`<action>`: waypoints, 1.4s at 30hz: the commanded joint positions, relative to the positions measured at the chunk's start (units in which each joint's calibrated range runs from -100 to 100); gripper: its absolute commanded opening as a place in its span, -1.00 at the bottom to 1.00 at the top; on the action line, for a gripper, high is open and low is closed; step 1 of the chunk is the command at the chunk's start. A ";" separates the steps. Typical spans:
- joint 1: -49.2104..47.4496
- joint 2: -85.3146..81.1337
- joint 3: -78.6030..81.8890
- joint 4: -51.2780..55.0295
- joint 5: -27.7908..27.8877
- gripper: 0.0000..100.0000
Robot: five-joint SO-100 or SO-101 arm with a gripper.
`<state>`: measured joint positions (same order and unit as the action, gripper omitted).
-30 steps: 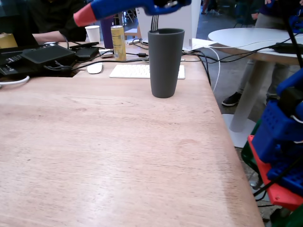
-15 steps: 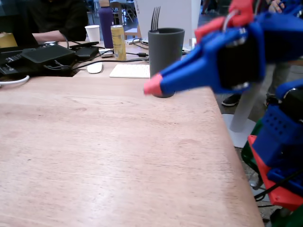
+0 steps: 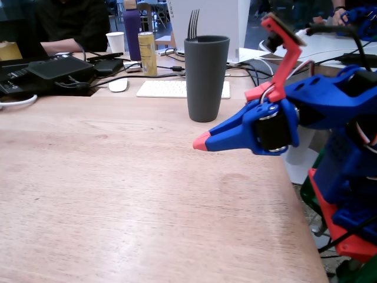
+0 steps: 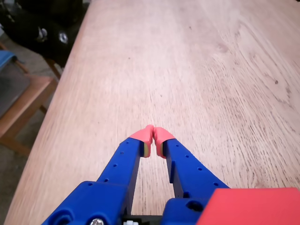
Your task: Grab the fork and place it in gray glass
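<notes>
The fork is standing in the gray glass, handle down and hidden inside, with only its tines poking above the rim at the glass's far-left side in the fixed view. It is leaning on the rim there because it is longer than the glass is tall. The glass is standing upright toward the far edge of the table, nearer the right edge than the left, just in front of a white keyboard.

We are holding our end effector well clear of the glass, low over the table near its right edge and pointing left in the fixed view. Its two red-tipped fingers are pressed together with nothing between them, which the wrist view confirms, showing bare wood ahead. We judge the placement done, and the arm looks to be parked apart so the glass is not being knocked. A gold can and a white paper cup are sitting beyond, near the far edge.
</notes>
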<state>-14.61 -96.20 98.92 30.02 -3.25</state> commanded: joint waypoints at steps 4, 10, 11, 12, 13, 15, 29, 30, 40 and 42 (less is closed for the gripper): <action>0.90 -0.63 0.61 3.15 0.34 -1.00; 0.56 -0.63 0.42 11.52 0.29 -1.00; 0.73 -0.63 0.42 11.52 0.29 -1.00; 0.73 -0.63 0.42 11.52 0.10 -1.00; 0.73 -0.63 0.42 11.52 0.20 -1.00; 0.73 -0.63 0.42 11.52 0.24 -1.00; 0.73 -0.63 0.33 11.52 0.24 -1.00; 0.73 -0.63 0.33 11.52 0.24 -1.00; 0.73 -0.63 0.33 11.52 0.24 -1.00; 0.73 -0.63 0.33 11.52 0.24 -1.00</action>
<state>-13.76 -96.28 99.01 41.37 -3.05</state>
